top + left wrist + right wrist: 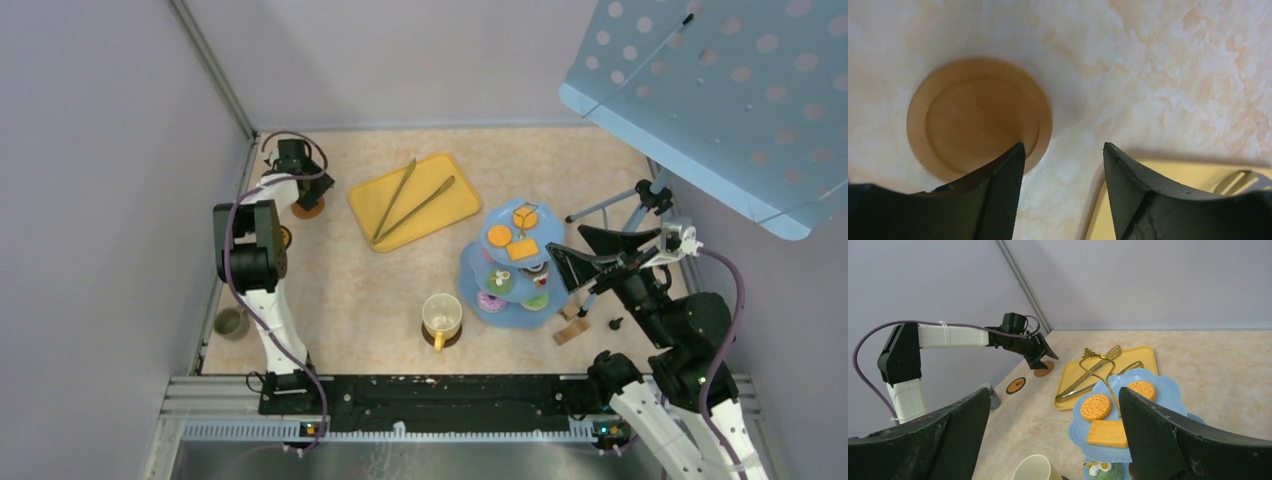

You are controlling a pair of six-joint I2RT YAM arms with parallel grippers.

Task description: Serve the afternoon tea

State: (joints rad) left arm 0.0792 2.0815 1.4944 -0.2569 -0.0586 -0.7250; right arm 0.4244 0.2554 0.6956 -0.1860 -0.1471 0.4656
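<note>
A round brown coaster (968, 115) lies on the marbled table at the back left. My left gripper (1064, 145) hovers just over it, jaws open; its left fingertip overlaps the coaster's near rim and mostly bare table shows between the fingers. In the top view the left gripper (305, 195) sits right above that coaster (308, 210). The pale-blue three-tier stand (478, 268) holds orange biscuits (1096, 407) on top and cakes lower down. My right gripper (1054, 390) stands wide open beside the stand, holding nothing. A yellow mug (441, 314) rests on a coaster; a grey mug (231, 322) stands at the left edge.
The yellow tray (445, 210) with metal tongs (412, 205) lies just right of the left gripper. A second dark-rimmed coaster (1016, 385) lies near the left arm. A blue-grey tripod (640, 200) and small wooden blocks (572, 330) sit at the right; walls close off the left and back.
</note>
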